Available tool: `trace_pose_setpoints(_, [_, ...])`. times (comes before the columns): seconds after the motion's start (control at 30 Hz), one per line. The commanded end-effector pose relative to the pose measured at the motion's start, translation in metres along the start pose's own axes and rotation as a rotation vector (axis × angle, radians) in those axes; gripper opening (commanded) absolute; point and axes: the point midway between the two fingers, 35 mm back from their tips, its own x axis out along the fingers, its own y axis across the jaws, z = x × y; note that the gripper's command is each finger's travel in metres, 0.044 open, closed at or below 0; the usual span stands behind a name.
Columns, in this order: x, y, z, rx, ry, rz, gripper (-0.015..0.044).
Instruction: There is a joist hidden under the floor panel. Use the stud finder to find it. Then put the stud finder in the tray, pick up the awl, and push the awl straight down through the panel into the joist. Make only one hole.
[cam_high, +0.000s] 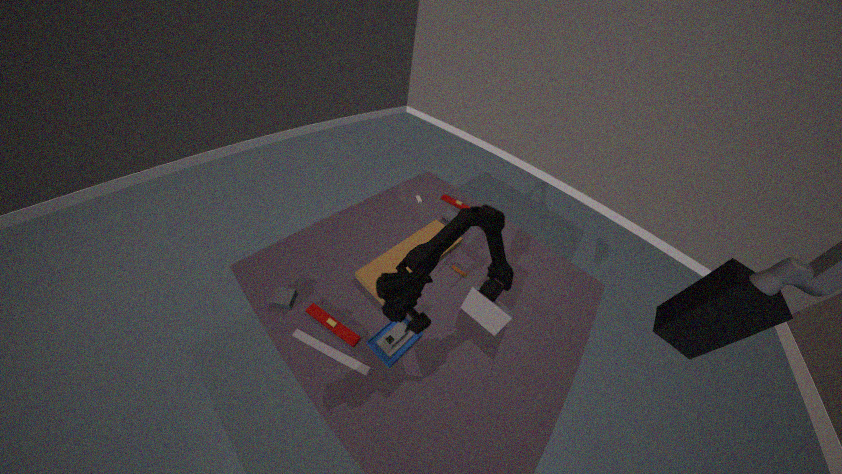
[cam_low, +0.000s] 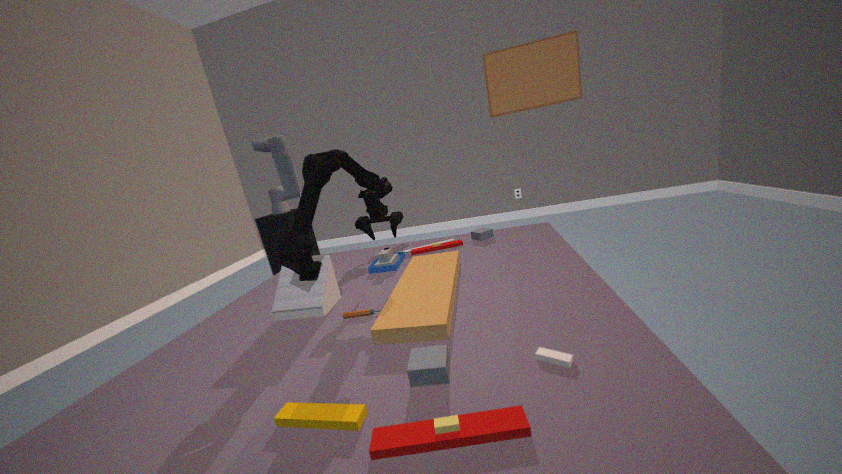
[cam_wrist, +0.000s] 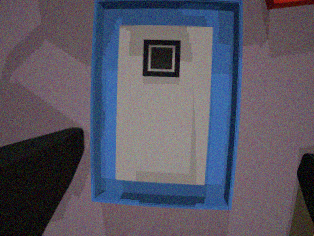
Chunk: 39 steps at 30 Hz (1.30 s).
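My gripper (cam_low: 384, 237) (cam_wrist: 194, 153) is open and empty above the blue tray (cam_high: 380, 354) (cam_low: 382, 270) (cam_wrist: 95, 100). Its fingers stand wide, one to each side of the tray in the wrist view. The pale stud finder (cam_high: 385, 347) (cam_low: 386, 256) (cam_wrist: 160, 120) lies in the tray, its dark square marking face up, free of the fingers. The awl (cam_high: 459, 270) (cam_low: 358, 313) with its orange handle lies on the mat beside the tan floor panel (cam_high: 400, 250) (cam_low: 421, 294). Its tip is hard to make out. The arm hides part of the panel in the top view.
A red level (cam_high: 318, 315) and a white strip (cam_high: 329, 351) lie near the tray. A white sloped block (cam_high: 486, 310) (cam_low: 300, 294) is by the arm base. Beyond the panel's other end are a grey block (cam_low: 428, 368), a yellow bar (cam_low: 321, 415) and another red level (cam_low: 489, 425).
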Motion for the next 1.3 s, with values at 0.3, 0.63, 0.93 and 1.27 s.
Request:
trace_pose_setpoints(0.3, [-0.051, -0.103, -0.173, 0.573, 0.024, -0.051, 0.044])
trace_pose_setpoints(0.63, [-0.056, -0.088, -0.332, 1.059, 0.145, -0.113, 0.044])
trace_pose_setpoints(0.93, [-0.051, -0.026, -0.421, 1.414, 0.299, -0.176, 0.044])
trace_pose_setpoints(1.27, [-0.05, -0.024, -0.419, 1.414, 0.299, -0.176, 0.044])
